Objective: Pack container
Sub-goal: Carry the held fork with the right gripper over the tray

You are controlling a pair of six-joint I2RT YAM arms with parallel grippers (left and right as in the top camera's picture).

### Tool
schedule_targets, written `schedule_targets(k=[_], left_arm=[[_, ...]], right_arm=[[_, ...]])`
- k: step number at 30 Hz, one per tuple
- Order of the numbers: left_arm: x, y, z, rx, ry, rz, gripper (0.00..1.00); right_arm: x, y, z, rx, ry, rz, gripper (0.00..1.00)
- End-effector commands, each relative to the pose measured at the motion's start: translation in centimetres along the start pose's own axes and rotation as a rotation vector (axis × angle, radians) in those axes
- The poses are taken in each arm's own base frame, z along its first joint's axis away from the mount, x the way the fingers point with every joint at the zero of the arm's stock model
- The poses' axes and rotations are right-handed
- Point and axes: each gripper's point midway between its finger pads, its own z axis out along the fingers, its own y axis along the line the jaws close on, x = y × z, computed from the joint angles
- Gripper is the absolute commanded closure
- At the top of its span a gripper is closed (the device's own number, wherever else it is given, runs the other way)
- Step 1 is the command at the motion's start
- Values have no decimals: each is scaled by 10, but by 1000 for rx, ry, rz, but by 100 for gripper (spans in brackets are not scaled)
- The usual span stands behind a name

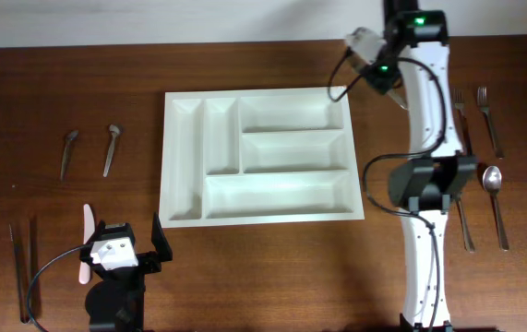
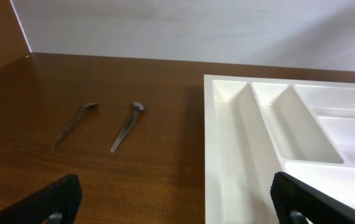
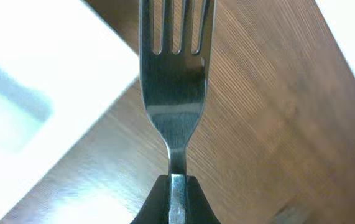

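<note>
Black fingertips of the right pincer (image 3: 176, 200) are shut tight on the narrow stem of a polished four-tined steel fork (image 3: 174, 93), its tines pointing away from the wrist. It hangs by the desk's far edge, just outside the far right corner of the large white moulded-plastic cutlery container (image 1: 277, 195), which lies flat at the middle of the brown wood-grain desk (image 1: 60, 92); all five compartments look empty.

Placing the fork well probably means carrying it inward over one of the long horizontal compartments, turning the wrist until the handle runs along the slot, and lowering close to the floor before letting go. Smooth steel gripped on so thin a stem could swivel, and the hard, glossy tray with its rounded, sloping walls would likely let a dropped fork bounce or skid.

Down at the near left corner, the left pincer (image 2: 176, 202) stands wide open and holds nothing, its ribbed black pads facing two small dull-metal utensils (image 2: 99, 124) lying on the bare wood.
</note>
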Motion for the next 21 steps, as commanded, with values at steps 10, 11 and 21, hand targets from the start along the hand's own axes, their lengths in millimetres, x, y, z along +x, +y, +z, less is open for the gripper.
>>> schedule_targets(k=[10, 11, 21], left_arm=[[0, -2, 0, 13, -4, 11, 1], [0, -2, 0, 13, -4, 12, 1], [0, -2, 0, 13, -4, 12, 1]], right_arm=[[-81, 107, -19, -153, -162, -455, 96], [-86, 111, -20, -156, -172, -469, 96], [-88, 138, -8, -207, -151, -590, 96]])
